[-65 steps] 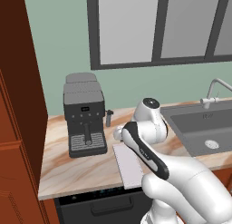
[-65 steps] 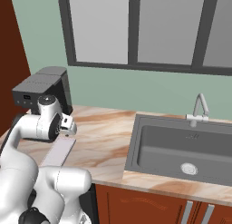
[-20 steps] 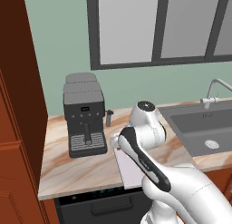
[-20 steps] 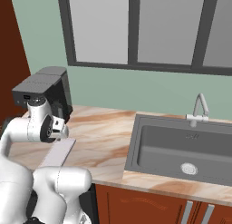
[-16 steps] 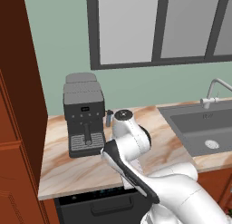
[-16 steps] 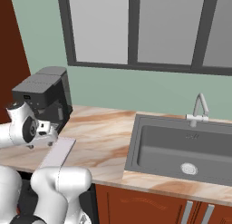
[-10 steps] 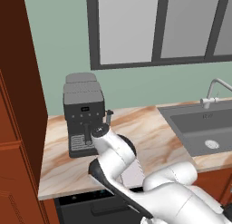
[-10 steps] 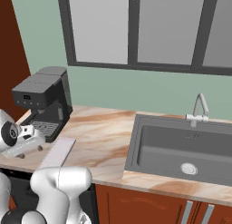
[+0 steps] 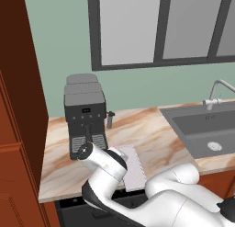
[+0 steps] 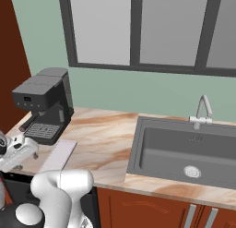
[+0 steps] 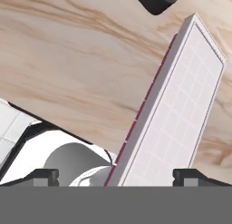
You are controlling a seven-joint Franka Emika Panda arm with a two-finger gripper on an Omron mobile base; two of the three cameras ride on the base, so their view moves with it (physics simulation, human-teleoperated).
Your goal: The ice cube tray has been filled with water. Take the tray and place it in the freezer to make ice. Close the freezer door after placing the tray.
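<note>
1. Gripper (image 11: 115, 174) is seen spread wide, nothing between the fingers; hand (image 10: 18, 151) hangs at the counter's (image 10: 106, 144) left front edge.
2. Tray (image 9: 133, 166) lies flat on the counter, just right of the hand and in front of the coffee machine (image 9: 85, 113).
3. Long axis of tray (image 10: 57, 155) runs front to back; in the hand view the tray (image 11: 174, 114) reaches down between the fingertips, near end closest.
4. Judged: approach not yet closed on the tray.

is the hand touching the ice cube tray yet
Apart. In the hand view the open hand looks down on the ice cube tray, its fingertips wide of it.
</note>
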